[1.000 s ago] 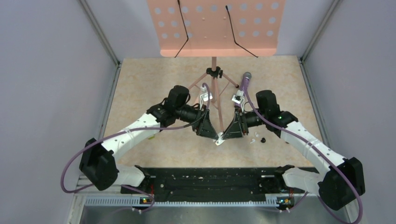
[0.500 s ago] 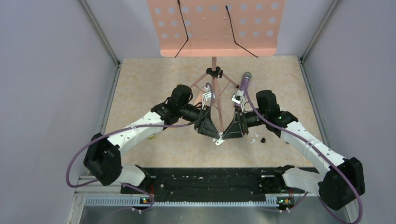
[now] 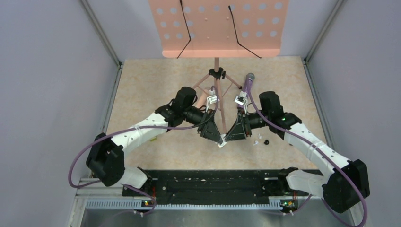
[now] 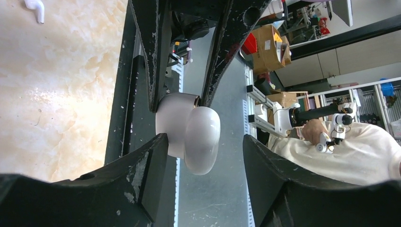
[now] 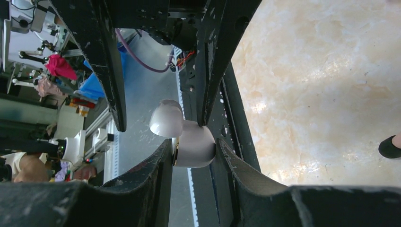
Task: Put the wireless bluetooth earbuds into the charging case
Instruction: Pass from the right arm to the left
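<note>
The charging case (image 5: pixel 196 146) is a glossy white clamshell with a gold hinge, not a black one. My right gripper (image 5: pixel 194 142) is shut on its body, and the lid (image 5: pixel 166 118) is swung open. It hangs well above the table at centre (image 3: pixel 222 142), where both grippers meet. My left gripper (image 4: pixel 203 139) faces it, open around the lid (image 4: pixel 202 139). One finger touches the case (image 4: pixel 172 120) and the other stands apart. A white earbud (image 3: pixel 255 141) lies on the table to the right, and a white earbud (image 4: pixel 35 9) shows at the top of the left wrist view.
A small black oval piece (image 3: pixel 266 141) lies beside the earbud. Behind the grippers stand a pink music stand (image 3: pixel 217 28) on its tripod (image 3: pixel 216 80) and a purple microphone (image 3: pixel 248 82).
My left arm has crept right toward the case, and its jaws have narrowed around the lid. The right arm and the case have stayed put.
</note>
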Controlling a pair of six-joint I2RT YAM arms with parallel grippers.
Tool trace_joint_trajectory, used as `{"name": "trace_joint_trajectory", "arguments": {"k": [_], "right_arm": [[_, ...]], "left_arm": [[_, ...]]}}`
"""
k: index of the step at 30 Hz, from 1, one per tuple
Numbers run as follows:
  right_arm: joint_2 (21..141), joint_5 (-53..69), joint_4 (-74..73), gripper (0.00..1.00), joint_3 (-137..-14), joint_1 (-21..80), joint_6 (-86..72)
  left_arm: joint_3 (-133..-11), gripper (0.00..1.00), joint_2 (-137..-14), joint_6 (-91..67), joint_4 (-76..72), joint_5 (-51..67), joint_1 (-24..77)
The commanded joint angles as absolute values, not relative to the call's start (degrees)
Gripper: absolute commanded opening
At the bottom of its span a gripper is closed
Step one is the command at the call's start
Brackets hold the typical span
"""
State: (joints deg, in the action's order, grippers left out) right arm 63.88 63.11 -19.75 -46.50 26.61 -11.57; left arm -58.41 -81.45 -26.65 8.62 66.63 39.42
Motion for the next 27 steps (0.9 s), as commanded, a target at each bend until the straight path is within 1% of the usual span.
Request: {"name": "trace_joint_trajectory", "arguments": {"k": [1,3,6,8,10,11,13,15,16,17,18,19,21,22,23,24,27], "right_arm": [[63.6,64.2,-17.4,0.00,-47.9,27.2,-11.1],[63.7,64.1,-17.4,0.00,-48.0,27.2,-11.2],[63.7,64.1,-17.5,0.00,-48.0,27.2,-11.4],[63.7,64.0,-17.5,0.00,-48.0,27.2,-11.5],[63.7,63.9,-17.5,0.00,-48.0,27.2,-11.6],[63.7,63.8,-17.5,0.00,-48.0,27.2,-11.6],[63.7,63.7,-17.5,0.00,-48.0,27.2,-11.5],[63.7,63.2,-17.4,0.00,-47.9,27.1,-11.7],[63.8,62.7,-17.4,0.00,-47.9,27.2,-11.9],[63.9,62.2,-17.5,0.01,-47.9,27.2,-12.2],[63.9,61.5,-17.6,0.11,-47.9,27.2,-12.7],[63.9,60.6,-17.6,0.32,-47.9,27.1,-13.0],[63.7,57.8,-18.6,0.67,-48.1,27.1,-13.2],[63.5,55.4,-19.4,0.79,-48.3,27.0,-13.3],[63.1,53.4,-20.3,0.88,-48.4,26.6,-13.2],[62.5,51.7,-21.3,0.91,-48.4,26.1,-13.3],[59.3,45.3,-24.3,0.93,-48.2,23.5,-14.2]], "left_arm": [[-60.0,0.63,-82.2,-25.3,7.5,67.9,40.1],[-60.2,0.57,-82.2,-25.3,7.5,67.6,40.2],[-60.3,0.44,-82.3,-25.4,7.3,67.4,40.2],[-60.2,0.40,-82.4,-25.6,7.0,67.3,40.2],[-60.2,0.34,-82.4,-25.8,6.7,67.2,40.3],[-60.2,0.30,-82.4,-25.9,6.6,67.1,40.3],[-60.1,0.19,-82.4,-26.1,6.5,67.1,40.3],[-60.1,0.02,-82.5,-26.2,6.5,66.9,40.4],[-60.1,0.00,-82.4,-26.2,6.5,66.8,40.4],[-60.1,0.00,-82.3,-26.2,6.6,66.6,40.4],[-60.0,0.00,-82.3,-26.2,6.8,66.4,40.4],[-60.0,0.00,-82.2,-26.1,6.9,66.2,40.4],[-59.9,0.00,-81.9,-26.0,7.5,65.4,40.3],[-59.9,0.00,-81.7,-25.8,8.0,64.6,40.3],[-59.9,0.00,-81.7,-25.6,8.7,63.7,40.1],[-59.9,0.00,-81.5,-25.5,9.3,63.4,39.8],[-60.6,0.00,-82.1,-24.4,12.7,63.3,38.4]]}}
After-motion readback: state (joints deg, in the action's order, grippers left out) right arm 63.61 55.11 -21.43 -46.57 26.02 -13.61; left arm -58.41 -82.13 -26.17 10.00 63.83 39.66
